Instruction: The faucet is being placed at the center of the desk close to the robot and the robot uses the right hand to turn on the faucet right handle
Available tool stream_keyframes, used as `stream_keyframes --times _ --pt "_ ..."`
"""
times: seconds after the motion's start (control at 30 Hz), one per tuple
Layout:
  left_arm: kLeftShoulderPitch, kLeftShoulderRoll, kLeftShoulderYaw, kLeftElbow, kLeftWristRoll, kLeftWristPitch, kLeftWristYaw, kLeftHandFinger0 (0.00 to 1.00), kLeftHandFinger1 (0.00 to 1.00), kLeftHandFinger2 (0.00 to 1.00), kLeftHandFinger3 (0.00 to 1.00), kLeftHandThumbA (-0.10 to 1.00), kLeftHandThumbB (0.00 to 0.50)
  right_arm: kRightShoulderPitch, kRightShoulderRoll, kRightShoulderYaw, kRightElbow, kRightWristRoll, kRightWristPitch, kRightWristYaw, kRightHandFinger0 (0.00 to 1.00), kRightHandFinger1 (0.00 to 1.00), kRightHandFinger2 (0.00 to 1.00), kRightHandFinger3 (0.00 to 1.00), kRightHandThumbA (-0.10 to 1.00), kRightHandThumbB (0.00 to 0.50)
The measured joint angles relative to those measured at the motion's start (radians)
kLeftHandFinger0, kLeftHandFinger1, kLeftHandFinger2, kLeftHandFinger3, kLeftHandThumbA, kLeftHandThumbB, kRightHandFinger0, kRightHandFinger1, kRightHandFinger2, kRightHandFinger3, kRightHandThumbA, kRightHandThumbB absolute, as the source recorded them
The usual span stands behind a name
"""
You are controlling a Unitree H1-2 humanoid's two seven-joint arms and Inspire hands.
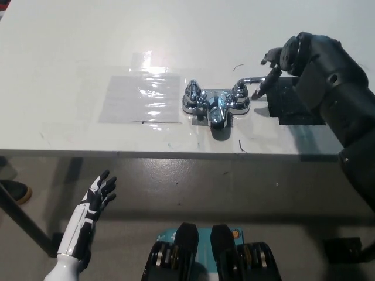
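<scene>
The black right robot hand (288, 67) hangs over the white bench (70, 47) with its fingers apart, closed on nothing. The chrome faucet (215, 106) sits just to that hand's left and a little nearer the robot, close to the bench's front edge. Its right handle (248, 82) is a thin lever that points out toward the robot hand. One dark fingertip (262, 88) is at the lever's end, and from where I stand I cannot tell whether it touches or is only just beside it. Another finger is raised above, clear of the lever.

The contact looks thin to me. A single fingertip on a smooth, shiny lever end could slide off as soon as it pushes, and the handle would not turn at all. I cannot see anything fixing the faucet to the bench. If it is loose, a sideways push could turn or drag the whole body toward the left knob (193, 91) side or toward the front edge, instead of turning the handle on its stem. If the robot hand presses down more than sideways, the base might tip.

Farther left of the faucet, a glossy clear sheet (140, 96) lies flat on the bench. The white left robot hand (97, 196) rests well away, low and below the bench's front edge, with its fingers spread and nothing in it, so it cannot steady the faucet
</scene>
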Motion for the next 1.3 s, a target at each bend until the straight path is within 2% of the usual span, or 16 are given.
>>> stream_keyframes --times 0.23,0.43,0.5,0.53,0.57,0.67,0.7,0.73,0.77,0.83,0.9,0.93,1.07,1.1,1.17,1.3 --pt "0.0 0.0 0.0 0.002 0.0 0.0 0.0 1.0 1.0 1.0 1.0 0.97 0.212 0.0 -0.089 -0.04 -0.193 0.041 0.002 0.131 1.0 1.0 1.0 1.0 0.68 0.5" --pt "-0.001 0.0 0.0 0.01 0.0 0.001 0.0 1.0 1.0 1.0 1.0 0.96 0.167 0.03 -0.204 -0.088 -0.44 0.075 0.024 0.215 1.0 1.0 1.0 1.0 0.69 0.5" --pt "-0.001 0.0 0.0 0.012 0.0 0.001 0.0 1.0 1.0 1.0 1.0 0.96 0.162 0.047 -0.238 -0.104 -0.505 0.081 0.031 0.232 1.0 1.0 1.0 1.0 0.77 0.5" --pt "-0.001 0.0 0.0 0.013 0.0 0.001 0.0 1.0 1.0 1.0 1.0 0.96 0.172 0.056 -0.251 -0.111 -0.539 0.084 0.034 0.239 1.0 1.0 1.0 1.0 0.92 0.449" --pt "-0.001 0.0 0.0 0.014 0.0 0.001 0.0 1.0 1.0 1.0 1.0 0.97 0.185 0.069 -0.27 -0.124 -0.579 0.088 0.038 0.245 1.0 1.0 1.0 1.0 1.0 0.438" --pt "-0.001 0.0 0.0 0.02 0.0 0.001 0.0 1.0 1.0 1.0 1.0 0.97 0.191 0.118 -0.314 -0.182 -0.693 0.105 0.05 0.254 1.0 1.0 1.0 1.0 1.0 0.398" --pt "-0.002 0.0 0.001 0.021 0.0 0.001 0.0 1.0 1.0 1.0 1.0 0.97 0.197 0.134 -0.324 -0.201 -0.722 0.11 0.053 0.255 1.0 1.0 1.0 1.0 1.0 0.414" --pt "-0.003 0.0 0.001 0.023 0.0 0.001 0.0 1.0 1.0 1.0 1.0 0.98 0.208 0.158 -0.333 -0.229 -0.762 0.116 0.055 0.255 1.0 1.0 1.0 1.0 1.0 0.405" --pt "-0.005 0.0 0.001 0.025 0.0 0.001 0.0 1.0 1.0 1.0 1.0 0.98 0.211 0.183 -0.338 -0.251 -0.796 0.121 0.057 0.255 1.0 1.0 1.0 1.0 1.0 0.427" --pt "-0.009 0.0 0.001 0.027 0.0 0.002 0.0 1.0 1.0 1.0 1.0 0.98 0.21 0.232 -0.343 -0.289 -0.858 0.128 0.061 0.254 1.0 1.0 1.0 1.0 1.0 0.435" --pt "-0.015 0.0 0.001 0.029 0.0 0.002 0.0 1.0 1.0 1.0 1.0 0.98 0.195 0.275 -0.342 -0.323 -0.913 0.137 0.064 0.254 1.0 1.0 1.0 1.0 1.0 0.379" --pt "-0.019 0.0 0.001 0.03 0.0 0.003 0.0 1.0 1.0 1.0 1.0 0.97 0.182 0.318 -0.341 -0.345 -0.956 0.145 0.065 0.253 1.0 1.0 1.0 1.0 1.0 0.382" --pt "-0.025 0.0 0.002 0.032 0.0 0.005 0.0 1.0 1.0 1.0 1.0 0.97 0.188 0.419 -0.337 -0.398 -1.064 0.167 0.068 0.25 1.0 1.0 1.0 1.0 1.0 0.367" --pt "-0.027 0.0 0.002 0.034 0.0 0.006 0.0 1.0 1.0 1.0 1.0 0.97 0.202 0.475 -0.333 -0.425 -1.116 0.183 0.07 0.247 1.0 1.0 1.0 1.0 1.0 0.368" --pt "-0.03 0.0 0.002 0.036 0.0 0.007 0.0 1.0 1.0 1.0 1.0 0.95 0.211 0.536 -0.329 -0.453 -1.174 0.2 0.073 0.243 1.0 1.0 1.0 1.0 1.0 0.413" --pt "-0.035 0.0 0.002 0.043 0.0 0.008 0.0 1.0 1.0 1.0 1.0 0.97 0.206 0.666 -0.313 -0.517 -1.302 0.239 0.076 0.235 1.0 1.0 1.0 1.0 1.0 0.404"
